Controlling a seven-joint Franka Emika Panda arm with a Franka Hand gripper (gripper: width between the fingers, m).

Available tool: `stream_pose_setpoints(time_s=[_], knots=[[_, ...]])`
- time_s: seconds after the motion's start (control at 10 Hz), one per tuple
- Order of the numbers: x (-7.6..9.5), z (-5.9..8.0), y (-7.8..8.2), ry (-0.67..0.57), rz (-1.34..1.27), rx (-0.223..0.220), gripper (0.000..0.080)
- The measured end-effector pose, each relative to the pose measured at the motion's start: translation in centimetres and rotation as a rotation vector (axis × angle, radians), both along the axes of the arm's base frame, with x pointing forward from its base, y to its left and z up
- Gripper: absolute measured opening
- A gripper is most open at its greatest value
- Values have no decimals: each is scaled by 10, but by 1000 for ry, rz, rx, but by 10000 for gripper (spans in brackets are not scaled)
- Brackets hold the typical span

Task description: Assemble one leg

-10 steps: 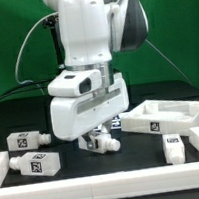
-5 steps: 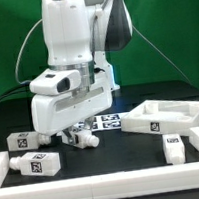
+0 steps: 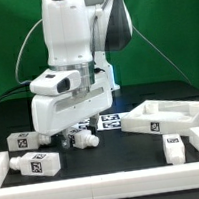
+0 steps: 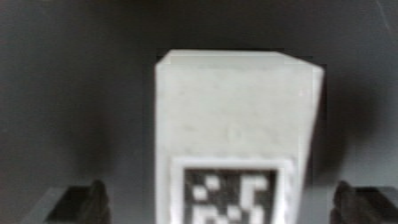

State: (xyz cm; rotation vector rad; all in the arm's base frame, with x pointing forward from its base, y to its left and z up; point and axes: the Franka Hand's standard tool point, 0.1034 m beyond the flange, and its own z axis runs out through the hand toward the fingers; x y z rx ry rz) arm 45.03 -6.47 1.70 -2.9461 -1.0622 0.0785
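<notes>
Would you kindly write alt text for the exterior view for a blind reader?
The gripper hangs low over a black table with a leg between its jaws. Three more legs, a white rimmed panel and the marker board lie around it.

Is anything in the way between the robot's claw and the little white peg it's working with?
Nothing visible does: the leg sits directly between the gripper's fingers, with no other part in between.

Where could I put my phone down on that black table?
Best is the bare table in front, between the leg under the gripper and the single leg toward the exterior view's right. The exterior view's left is crowded: two more legs lie close by the gripper. The big panel fills the back right.
</notes>
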Motion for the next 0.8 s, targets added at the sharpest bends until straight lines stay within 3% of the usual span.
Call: stream_pose_setpoints(time_s=[0.2,0.6,0.8], knots=[[36,32,24,-7,-83,-9,648],[101,44,99,-15,-568,-36,649],[130,45,116,-36,-650,-34,649]])
